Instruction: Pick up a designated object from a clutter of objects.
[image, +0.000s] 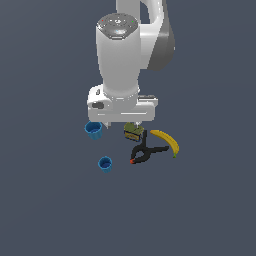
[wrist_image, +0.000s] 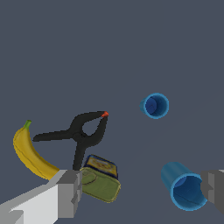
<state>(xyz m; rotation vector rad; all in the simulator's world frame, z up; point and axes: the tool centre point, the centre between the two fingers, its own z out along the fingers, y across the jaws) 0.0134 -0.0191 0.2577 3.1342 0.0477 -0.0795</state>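
The small bright blue tapered cup (image: 105, 164), the smaller of two alike, stands alone on the dark grey desk (image: 45, 210), upright with its mouth open. In the exterior view it lies at about seven o'clock from the arm's white hand, apart from everything else.

The fingers (wrist_image: 72, 192) stand wide apart and hold nothing; in the wrist view one grey pad shows at each side, with open desk between them.

The chief risk is taking the wrong cup. The larger blue cup (image: 93, 129) sits almost under the hand, close by one finger, so a straight descent from here would likely land on it or knock it over. The small olive-green box (image: 132, 131) also lies just below the hand, beside the other finger, and could be struck or pinned.

The black spring clamp with red tips (image: 145, 152) and the yellow banana (image: 169, 141) lie at about four o'clock from the hand, away from the small cup, so they matter less.

The small cup is light and tapered; an off-centre closing could tip it or squeeze it out.
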